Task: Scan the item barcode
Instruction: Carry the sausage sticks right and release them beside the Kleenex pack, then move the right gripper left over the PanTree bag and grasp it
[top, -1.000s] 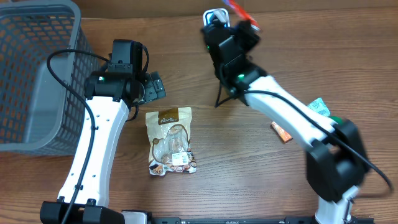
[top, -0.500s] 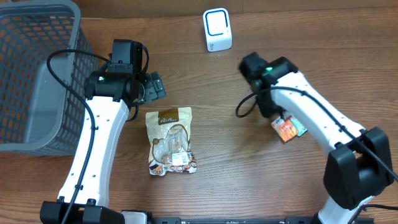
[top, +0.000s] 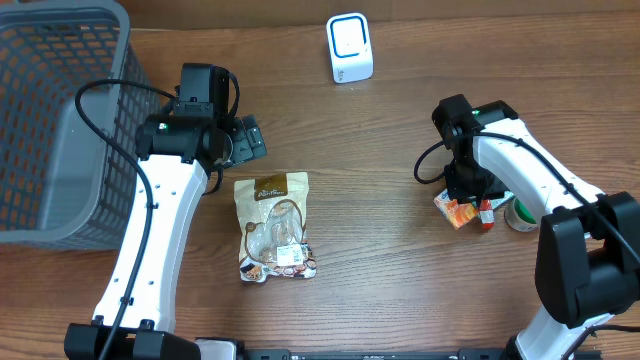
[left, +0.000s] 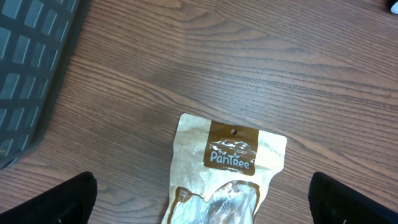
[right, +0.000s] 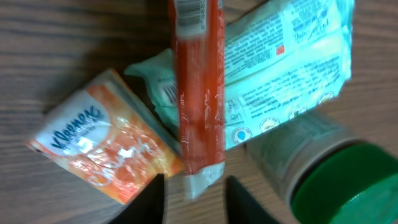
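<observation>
A slim red stick packet (right: 198, 81) lies across a pale teal wrapper (right: 280, 81) on the table at the right. Its white lower end sits between the fingers of my right gripper (right: 194, 199), with a gap on each side, so the gripper is open and low over the pile (top: 470, 195). The white barcode scanner (top: 350, 47) stands at the back of the table, far from both grippers. My left gripper (left: 201, 202) hangs wide open above the top of a PanTree snack bag (left: 227, 168), not touching it.
An orange Kleenex pack (right: 106, 149) and a green-lidded jar (right: 348, 186) lie beside the red packet. A grey mesh basket (top: 60, 120) fills the back left corner. The snack bag (top: 275, 228) lies flat in the middle.
My right arm swung from the scanner down to the right side of the table with the red packet. Its jaws went from shut to open. The left arm has not moved.
</observation>
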